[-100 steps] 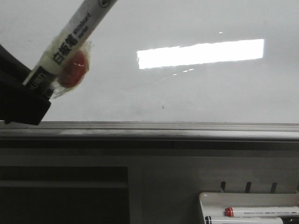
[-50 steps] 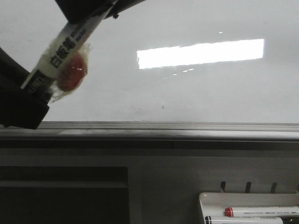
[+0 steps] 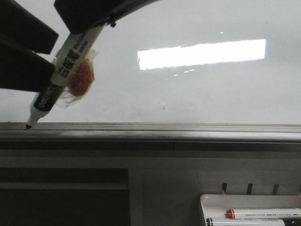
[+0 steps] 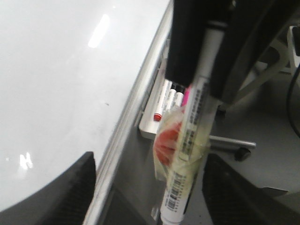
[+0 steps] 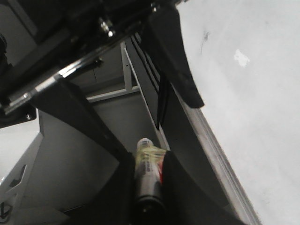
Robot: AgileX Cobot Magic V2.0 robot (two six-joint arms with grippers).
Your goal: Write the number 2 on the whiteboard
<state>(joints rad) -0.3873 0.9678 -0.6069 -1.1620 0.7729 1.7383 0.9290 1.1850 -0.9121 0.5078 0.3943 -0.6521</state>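
The whiteboard [image 3: 211,94] fills the upper front view, glossy white with a grey rim [image 3: 188,129]. No number 2 shows on it, only a tiny dark speck [image 3: 164,108]. The white marker pen [image 3: 66,61], with a red lump taped to it [image 3: 81,77], slants down-left, its black tip [image 3: 29,125] at the rim. My right gripper [image 3: 89,19] is shut on the pen's upper end, as also shows in the right wrist view [image 5: 147,187]. My left gripper [image 4: 147,187] is wide open, one finger either side of the pen [image 4: 187,140], not touching it.
A small white marker tray [image 3: 249,202] hangs below the board at the lower right, holding spare pens, one with a red band [image 3: 230,213]. It also shows in the left wrist view [image 4: 150,129]. A dark recess [image 3: 61,197] lies under the rim at the left.
My right gripper came in from above and closed on the pen's upper end. My left gripper let go of the lower end, opened and moved up; the black tip is now bare.
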